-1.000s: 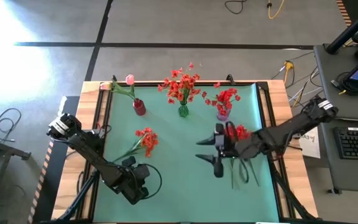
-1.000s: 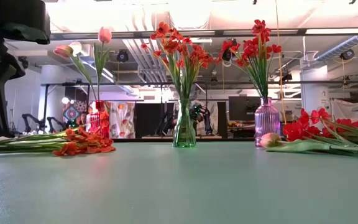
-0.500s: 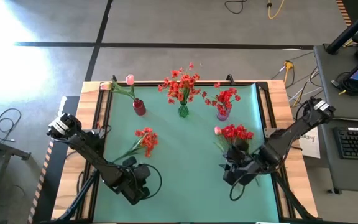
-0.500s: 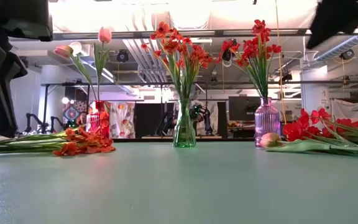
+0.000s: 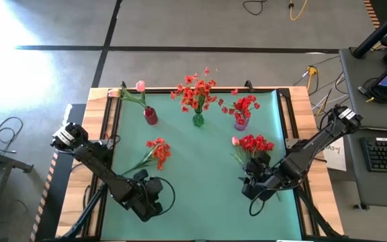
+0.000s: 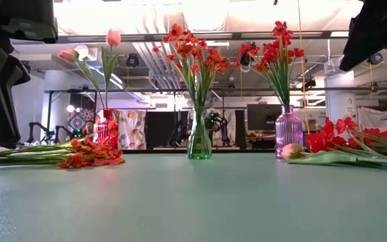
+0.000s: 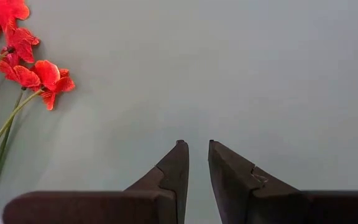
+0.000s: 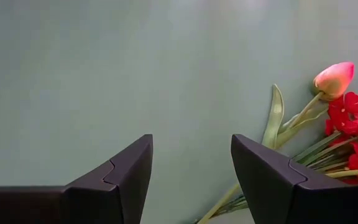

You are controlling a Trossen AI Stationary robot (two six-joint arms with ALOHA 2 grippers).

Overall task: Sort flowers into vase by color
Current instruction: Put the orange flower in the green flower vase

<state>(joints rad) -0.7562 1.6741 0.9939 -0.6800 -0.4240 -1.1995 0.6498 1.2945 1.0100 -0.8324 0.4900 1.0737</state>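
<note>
**Two loose bunches lie on the mat, three vases stand filled**

Three vases line the far edge of the green mat [image 5: 200, 202] — a red vase [image 5: 150, 116] at about eleven o'clock with pink tulips [image 5: 140, 86], a green vase [image 5: 198, 120] at twelve with orange-red blossoms [image 5: 195, 91], and a purple vase [image 5: 240, 122] at one with deep red blossoms [image 5: 246, 105]. An orange-red bunch [image 5: 157, 151] lies flat at about nine o'clock from the mat's centre; a deep red bunch [image 5: 254, 143] with one pink bud [image 5: 235, 141] lies at three.

The left gripper [image 7: 197, 152] hangs over bare mat at seven o'clock, fingers nearly together and grasping nothing, the orange-red bunch just beside it. The right gripper [image 8: 191, 158] hangs at five o'clock — released, fingers apart with nothing between them, near the stems of the deep red bunch.
</note>
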